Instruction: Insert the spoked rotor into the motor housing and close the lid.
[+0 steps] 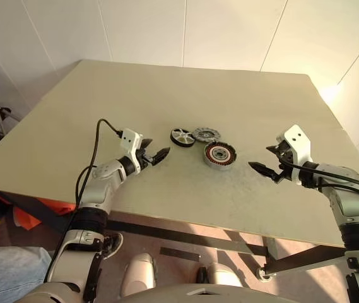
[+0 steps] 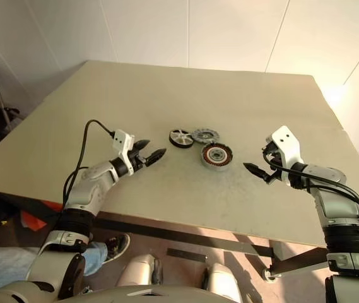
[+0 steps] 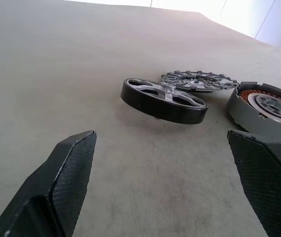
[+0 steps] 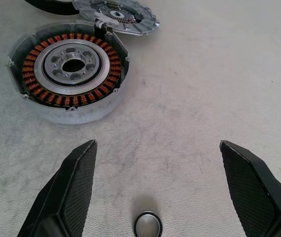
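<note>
My left claw hangs with its jaws spread wide and nothing in them, aimed across the bench at the spoked rotor, which lies tilted on its hub a short way ahead. To take it well I judge I should come in low and level, straddle the black rim with one finger on each side and close on the rim, not the pale spokes — then lift clear before carrying it over. The lid lies just beside the rotor, their edges touching or nearly so (I can't tell which), so a careless sweep could shove it. The motor housing sits just beyond, copper windings up, centre open. My right claw is also wide and empty, near the housing's far side — it could steady it.

Count: one rotor, one lid, one housing, one small dark ring on the bench under the right claw, two claws
</note>
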Robot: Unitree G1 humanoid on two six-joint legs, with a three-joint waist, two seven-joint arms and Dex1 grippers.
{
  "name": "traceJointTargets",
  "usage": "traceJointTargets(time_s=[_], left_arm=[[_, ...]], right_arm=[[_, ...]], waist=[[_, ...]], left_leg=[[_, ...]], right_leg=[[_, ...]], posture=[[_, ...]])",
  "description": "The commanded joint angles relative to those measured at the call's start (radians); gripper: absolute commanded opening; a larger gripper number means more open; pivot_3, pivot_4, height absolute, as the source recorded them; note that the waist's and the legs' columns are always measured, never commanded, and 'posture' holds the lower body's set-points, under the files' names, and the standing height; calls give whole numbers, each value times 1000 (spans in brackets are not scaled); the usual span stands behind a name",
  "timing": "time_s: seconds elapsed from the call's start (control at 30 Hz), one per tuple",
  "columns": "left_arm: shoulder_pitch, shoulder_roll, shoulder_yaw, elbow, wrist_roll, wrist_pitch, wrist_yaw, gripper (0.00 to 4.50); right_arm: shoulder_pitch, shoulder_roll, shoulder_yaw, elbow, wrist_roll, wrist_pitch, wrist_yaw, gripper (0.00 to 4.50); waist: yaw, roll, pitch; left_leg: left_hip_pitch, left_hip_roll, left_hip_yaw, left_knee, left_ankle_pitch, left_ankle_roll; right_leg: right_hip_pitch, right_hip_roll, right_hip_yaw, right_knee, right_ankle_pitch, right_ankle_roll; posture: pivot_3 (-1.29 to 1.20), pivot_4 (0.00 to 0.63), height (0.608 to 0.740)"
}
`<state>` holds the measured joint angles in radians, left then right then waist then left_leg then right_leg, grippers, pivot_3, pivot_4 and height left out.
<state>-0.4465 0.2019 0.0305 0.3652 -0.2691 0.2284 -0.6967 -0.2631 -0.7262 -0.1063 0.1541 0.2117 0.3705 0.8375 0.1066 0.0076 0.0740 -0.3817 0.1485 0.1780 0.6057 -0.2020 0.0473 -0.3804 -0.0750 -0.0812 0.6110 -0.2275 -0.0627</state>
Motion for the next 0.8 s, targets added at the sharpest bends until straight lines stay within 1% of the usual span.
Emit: traceJointTargets(time_s=[0.03, 0.2, 0.43, 0.8], left_arm=[[1, 9, -7, -48, -12, 3, -16, 4500], [7, 5, -17, -55, -11, 9, -24, 4500], [9, 6, -24, -58, -14, 12, -34, 4500], [16, 3, -31, -67, -11, 16, -38, 4500]], right_arm=[[-16, -19, -27, -8, 5, -19, -1, 4472], [-3, -33, -32, -10, 6, -26, 13, 4472], [-3, -31, -27, -6, 3, -27, 9, 4472], [5, -37, -26, 3, -3, -32, 23, 4472]], waist=[[0, 0, 0], [0, 0, 0], [0, 0, 0], [0, 0, 0]], left_leg=[[0, 0, 0, 0, 0, 0], [1, 0, 0, 0, 0, 0], [8, 0, 0, -2, 0, 0], [8, 0, 0, -2, 0, 0]], right_leg=[[0, 0, 0, 0, 0, 0], [1, 0, 0, 0, 0, 0], [10, 0, 0, -3, 0, 0], [10, 0, 0, -4, 0, 0]], posture=[[0, 0, 740], [0, 0, 740], [0, 0, 740], [0, 0, 740]])
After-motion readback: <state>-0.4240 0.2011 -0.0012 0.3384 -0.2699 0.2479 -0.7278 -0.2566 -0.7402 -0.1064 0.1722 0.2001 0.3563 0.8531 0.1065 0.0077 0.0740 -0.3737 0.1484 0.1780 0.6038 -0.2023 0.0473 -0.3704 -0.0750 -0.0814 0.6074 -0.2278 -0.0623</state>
